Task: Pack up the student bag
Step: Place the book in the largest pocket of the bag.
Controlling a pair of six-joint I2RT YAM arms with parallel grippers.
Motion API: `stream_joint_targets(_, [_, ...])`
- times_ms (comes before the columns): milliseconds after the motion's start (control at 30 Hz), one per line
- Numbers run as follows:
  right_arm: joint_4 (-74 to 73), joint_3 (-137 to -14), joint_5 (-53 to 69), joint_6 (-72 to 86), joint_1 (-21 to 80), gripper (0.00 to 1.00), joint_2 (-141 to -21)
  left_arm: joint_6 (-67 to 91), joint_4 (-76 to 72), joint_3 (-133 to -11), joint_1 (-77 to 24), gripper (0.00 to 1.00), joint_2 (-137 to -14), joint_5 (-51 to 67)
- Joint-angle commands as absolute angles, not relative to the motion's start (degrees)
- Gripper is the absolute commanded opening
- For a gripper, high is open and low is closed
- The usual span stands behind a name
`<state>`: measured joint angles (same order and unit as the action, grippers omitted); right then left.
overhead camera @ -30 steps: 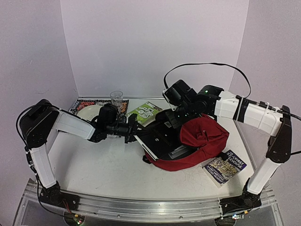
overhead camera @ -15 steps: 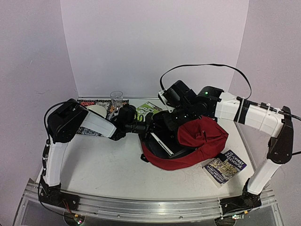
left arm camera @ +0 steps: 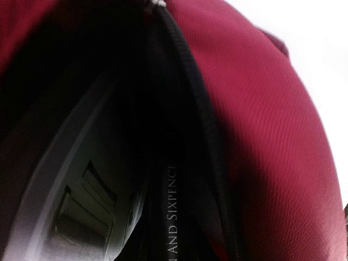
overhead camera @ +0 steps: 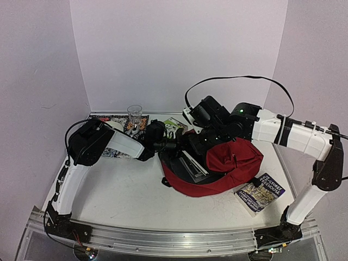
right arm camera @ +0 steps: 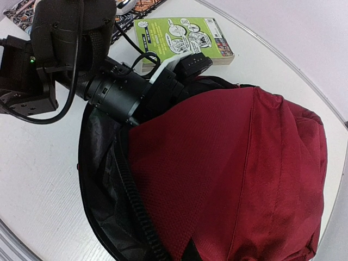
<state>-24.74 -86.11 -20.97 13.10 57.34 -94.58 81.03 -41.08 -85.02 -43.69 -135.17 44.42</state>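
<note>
The student bag (overhead camera: 234, 163) lies right of the table's middle, dark red, with its zipped mouth facing left and open. My right gripper (overhead camera: 209, 142) is shut on the bag's upper flap and holds it up; red fabric (right arm camera: 234, 163) fills the right wrist view and hides the fingers. My left gripper (overhead camera: 182, 148) reaches into the mouth, shut on a black book (overhead camera: 193, 163). Its spine (left arm camera: 171, 212), lettered "AND SIXPENCE", runs down the left wrist view between the black zip and a grey cover. The left fingers are hidden inside the bag.
A green book (overhead camera: 173, 126) lies just behind the bag's mouth. Another book (overhead camera: 261, 193) lies at the front right. At the back left stand a clear glass (overhead camera: 134, 115) and a white plate (overhead camera: 111, 126) on a patterned mat (overhead camera: 100, 120).
My left arm has stretched to the right and carried the black book from outside the mouth into the bag. The right gripper has kept hold of the raised flap.
</note>
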Motion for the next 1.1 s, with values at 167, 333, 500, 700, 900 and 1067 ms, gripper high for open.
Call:
stream_joint_targets(167, [-23.7,-83.3,-23.4,14.7,58.2,0.00,-90.3,82.1,-49.0,-84.9,-42.0,0.44,-133.1,42.3])
stream_joint_targets(333, [-23.7,-82.4,-25.5,15.1,58.2,0.00,-90.3,82.3,-48.5,-80.1,-41.2,0.53,-129.2,40.8])
stream_joint_targets(500, [-23.8,-82.4,-26.4,15.2,58.1,0.00,-91.0,81.6,-47.9,-76.2,-41.0,0.69,-126.3,39.2])
stream_joint_targets(700, [-23.8,-82.3,-26.3,15.2,58.1,0.00,-91.2,79.6,-42.4,-76.2,-40.9,0.72,-124.2,37.1])
stream_joint_targets(900, [-23.8,-81.9,-26.7,15.7,58.1,0.00,-90.6,71.5,-30.6,-76.4,-41.1,0.71,-120.1,29.5])
stream_joint_targets(1067, [-23.8,-81.7,-26.6,15.7,58.2,0.00,-90.8,65.8,-22.0,-82.3,-43.5,0.70,-122.2,26.1])
